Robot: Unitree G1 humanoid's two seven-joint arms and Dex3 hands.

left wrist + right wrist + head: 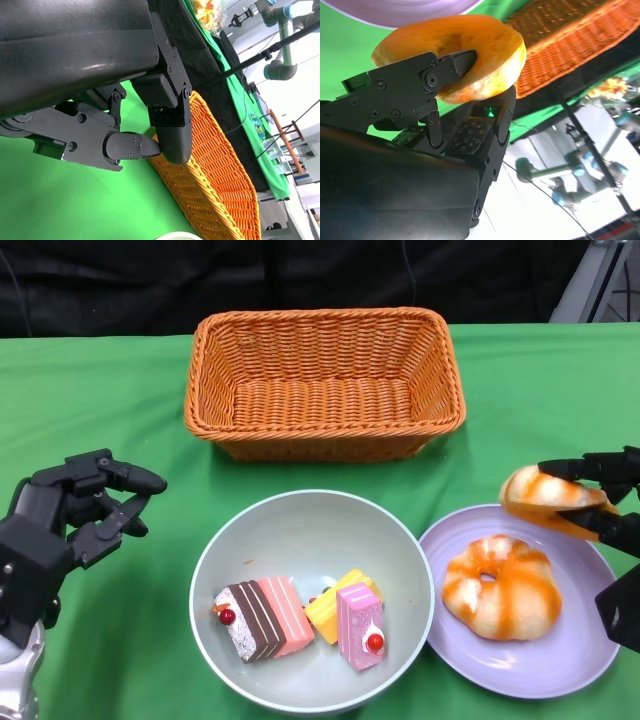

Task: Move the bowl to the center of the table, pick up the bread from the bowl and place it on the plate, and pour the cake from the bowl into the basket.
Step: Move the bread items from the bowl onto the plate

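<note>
A pale green bowl (pixel 300 530) sits at the table's near middle with four cake pieces (pixel 300 618) inside. To its right a lilac plate (pixel 570 660) carries one glazed bread ring (pixel 500 588). My right hand (pixel 605 502) pinches a second glazed bread (pixel 545 495) just above the plate's far right rim; the right wrist view shows that bread (pixel 485 55) between the fingers (pixel 420 82). My left hand (pixel 75 515) hovers left of the bowl, holding nothing, fingers apart. An orange wicker basket (pixel 325 380) stands behind the bowl.
Green cloth (pixel 90 410) covers the table, with a black backdrop behind the basket. The left wrist view shows the basket's side (pixel 215 185) close beyond my left hand's fingers (pixel 135 147), and robot arms on stands farther off.
</note>
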